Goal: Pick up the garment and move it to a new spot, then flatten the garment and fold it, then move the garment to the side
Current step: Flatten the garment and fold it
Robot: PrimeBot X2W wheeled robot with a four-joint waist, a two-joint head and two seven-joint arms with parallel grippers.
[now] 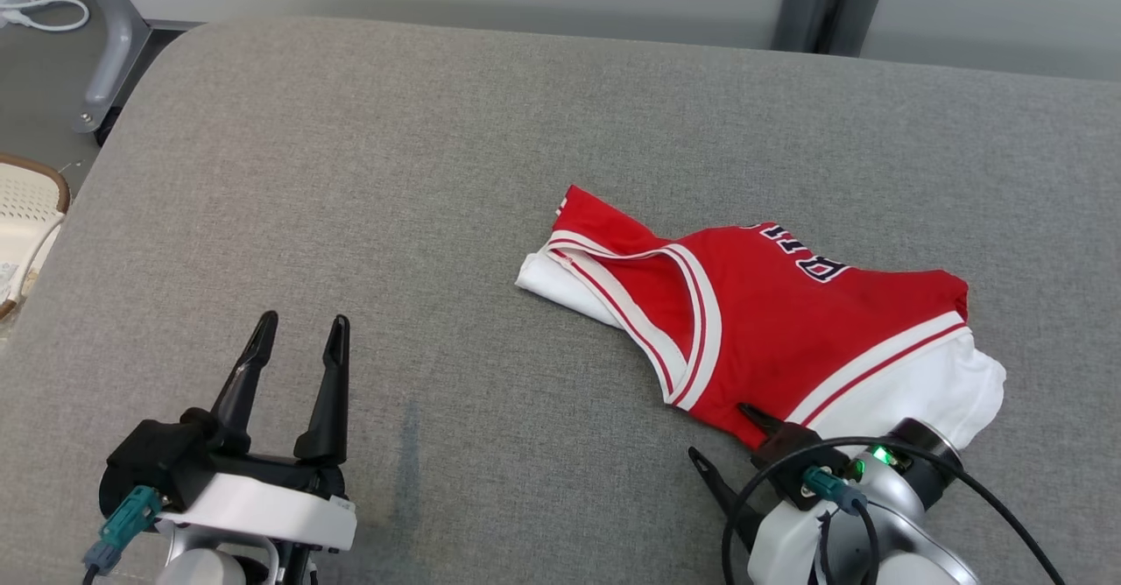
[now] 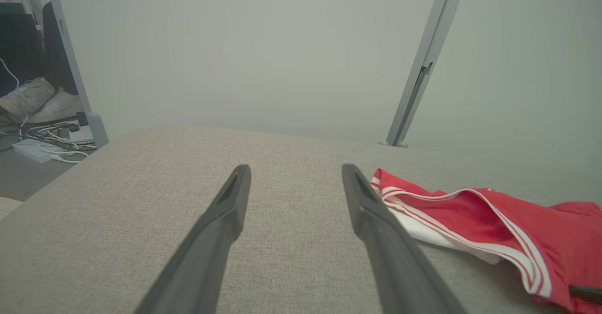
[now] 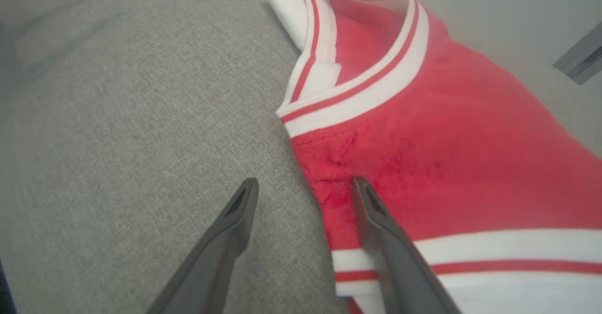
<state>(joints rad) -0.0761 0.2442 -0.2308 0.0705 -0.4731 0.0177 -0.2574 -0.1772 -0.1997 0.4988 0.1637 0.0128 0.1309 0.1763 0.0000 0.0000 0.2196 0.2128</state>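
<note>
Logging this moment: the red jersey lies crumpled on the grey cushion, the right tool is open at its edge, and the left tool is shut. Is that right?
No: the left tool is open, its jaws apart above bare cushion, as the left wrist view shows. The rest holds: jersey crumpled, right tool open at its edge.
</note>
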